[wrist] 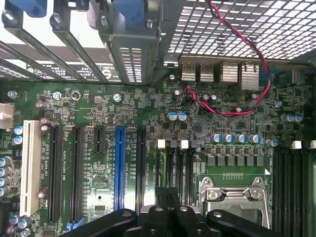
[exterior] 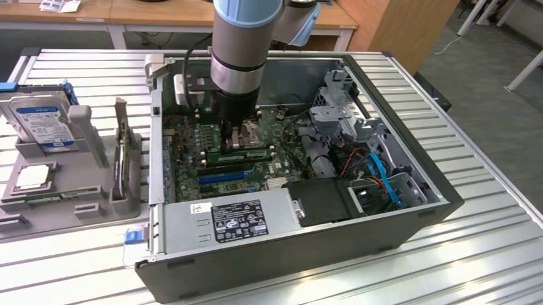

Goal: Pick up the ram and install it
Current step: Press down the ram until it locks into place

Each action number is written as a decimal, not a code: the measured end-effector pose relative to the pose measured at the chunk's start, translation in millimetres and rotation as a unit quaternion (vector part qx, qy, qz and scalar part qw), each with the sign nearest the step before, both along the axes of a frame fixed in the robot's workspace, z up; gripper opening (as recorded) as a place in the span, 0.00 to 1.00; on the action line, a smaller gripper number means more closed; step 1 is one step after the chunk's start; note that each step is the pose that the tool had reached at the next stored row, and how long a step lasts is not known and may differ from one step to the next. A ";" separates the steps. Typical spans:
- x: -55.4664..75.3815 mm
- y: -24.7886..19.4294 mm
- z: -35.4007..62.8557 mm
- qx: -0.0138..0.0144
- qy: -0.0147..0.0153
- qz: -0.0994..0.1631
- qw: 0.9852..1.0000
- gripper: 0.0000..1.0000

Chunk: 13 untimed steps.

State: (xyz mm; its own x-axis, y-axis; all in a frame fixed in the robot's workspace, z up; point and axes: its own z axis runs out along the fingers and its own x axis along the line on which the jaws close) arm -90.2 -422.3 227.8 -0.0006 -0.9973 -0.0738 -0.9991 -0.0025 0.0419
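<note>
The ram [exterior: 241, 154] is a narrow green stick standing on edge in the memory slots beside the CPU socket [exterior: 252, 135], inside the open computer case [exterior: 407, 216]. My gripper [exterior: 240, 141] hangs straight down into the case, right over the stick. Its black fingers [wrist: 158, 213] are pressed together, so the gripper [wrist: 170, 195] is shut above the black memory slots [wrist: 173, 168]. Whether the fingertips touch the stick's top edge I cannot tell.
On the exterior view's left, a grey tray [exterior: 51, 219] holds a blue-labelled hard drive [exterior: 41, 121], a CPU chip [exterior: 32, 176] and an upright card [exterior: 121, 149]. Around the gripper are the power supply [exterior: 238, 222], drive cage [exterior: 339, 121], blue cables [exterior: 382, 178] and a red wire [wrist: 232, 111].
</note>
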 end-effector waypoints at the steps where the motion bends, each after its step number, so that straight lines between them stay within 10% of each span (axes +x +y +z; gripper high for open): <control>1: 0.0 0.0 0.0 0.000 0.000 0.000 1.000 0.10; 13: 0.0 -0.1 -1.7 0.000 0.000 0.000 1.000 0.10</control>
State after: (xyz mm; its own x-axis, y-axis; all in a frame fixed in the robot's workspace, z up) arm -90.3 -422.4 226.1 -0.0007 -0.9973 -0.0738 -0.9991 -0.0024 0.0418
